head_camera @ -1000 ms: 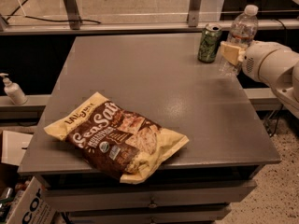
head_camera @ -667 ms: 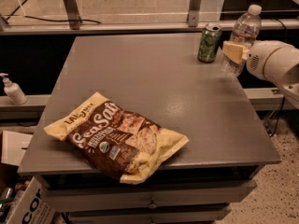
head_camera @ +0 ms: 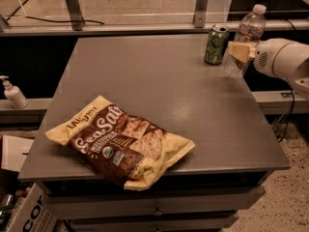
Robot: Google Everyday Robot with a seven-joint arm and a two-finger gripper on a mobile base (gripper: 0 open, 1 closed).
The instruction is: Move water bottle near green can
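Note:
The water bottle (head_camera: 250, 32), clear with a white cap, stands slightly tilted at the table's back right corner. The dark green can (head_camera: 216, 44) with a silver top stands just to its left, a small gap between them. My gripper (head_camera: 240, 52) reaches in from the right on a white arm (head_camera: 285, 59). Its pale fingers (head_camera: 240, 50) are closed around the bottle's middle. The bottle's lower part (head_camera: 235, 66) shows below the fingers, at or just above the table top.
A brown and yellow snack bag (head_camera: 120, 141) lies at the front left of the grey table (head_camera: 159, 81). A white pump dispenser (head_camera: 13, 93) stands on a ledge to the left. A metal rail (head_camera: 145, 28) runs behind the table. Drawers are below the front edge.
Almost nothing differs: the gripper and the bottle stay beside the can, with only a slight shift of the arm.

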